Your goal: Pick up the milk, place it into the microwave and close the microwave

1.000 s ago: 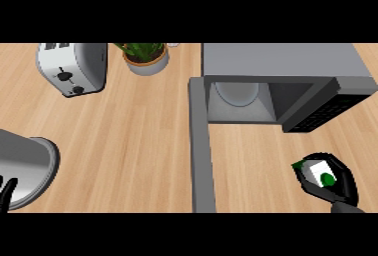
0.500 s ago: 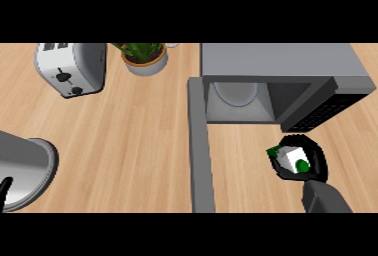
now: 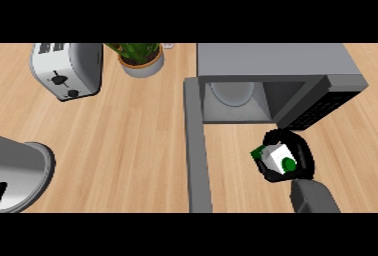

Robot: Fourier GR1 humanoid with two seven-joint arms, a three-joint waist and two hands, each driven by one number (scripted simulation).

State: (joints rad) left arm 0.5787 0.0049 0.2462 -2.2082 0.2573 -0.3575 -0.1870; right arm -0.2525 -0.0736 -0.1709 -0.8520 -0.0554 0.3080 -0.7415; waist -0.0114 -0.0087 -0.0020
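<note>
Right hand (image 3: 295, 150) fingers curl around the milk (image 3: 277, 159), half hiding it; left hand barely in view.

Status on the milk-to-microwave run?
Pick-up looks done: the right hand is curled round the milk, just in front of the microwave. Its door stands open. Left: set the milk inside the cavity, release, and swing the door shut. The left hand barely shows at the left edge.

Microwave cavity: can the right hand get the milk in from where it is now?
Probably yes. The right hand, curled round the milk, sits just in front of the microwave; its door is swung open to the left, and nothing lies between.
</note>
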